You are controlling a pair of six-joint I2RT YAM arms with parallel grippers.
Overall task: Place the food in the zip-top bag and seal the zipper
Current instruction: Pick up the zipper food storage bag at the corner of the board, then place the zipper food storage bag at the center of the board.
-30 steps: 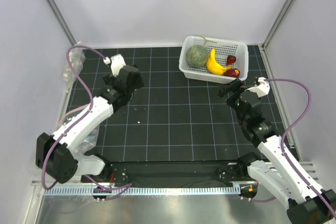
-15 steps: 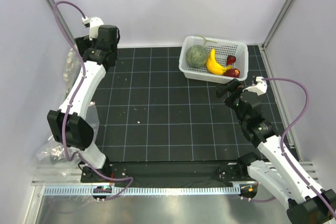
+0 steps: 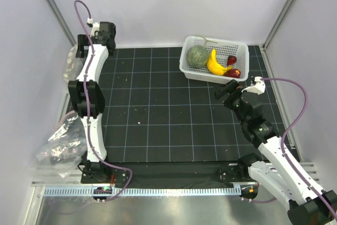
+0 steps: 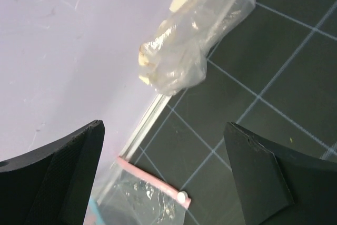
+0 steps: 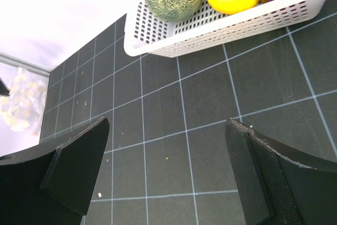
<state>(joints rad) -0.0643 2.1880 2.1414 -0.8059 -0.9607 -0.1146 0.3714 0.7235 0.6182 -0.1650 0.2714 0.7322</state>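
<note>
Since the earlier frames the left arm has swung off the middle of the black gridded mat and stretched along the left edge into the far-left corner; the right arm has barely shifted. The left gripper hangs over that corner beside the wall, its jaws spread wide with nothing between them. Below it, in the left wrist view, lies a flat clear zip-top bag with a pale pink zipper strip along its edge, unheld and apart from both fingers. Farther along the wall sits a crumpled clear plastic pouch holding pale pieces. The zip-top bag lies at the near-left corner, partly off the mat. The food is all on the far right in the white perforated plastic basket — a grey-green netted melon on its left, a yellow banana in the middle, and dark-red round fruits on its right. The right gripper is released as well — jaws apart, empty, just near of the basket and not touching it.
</note>
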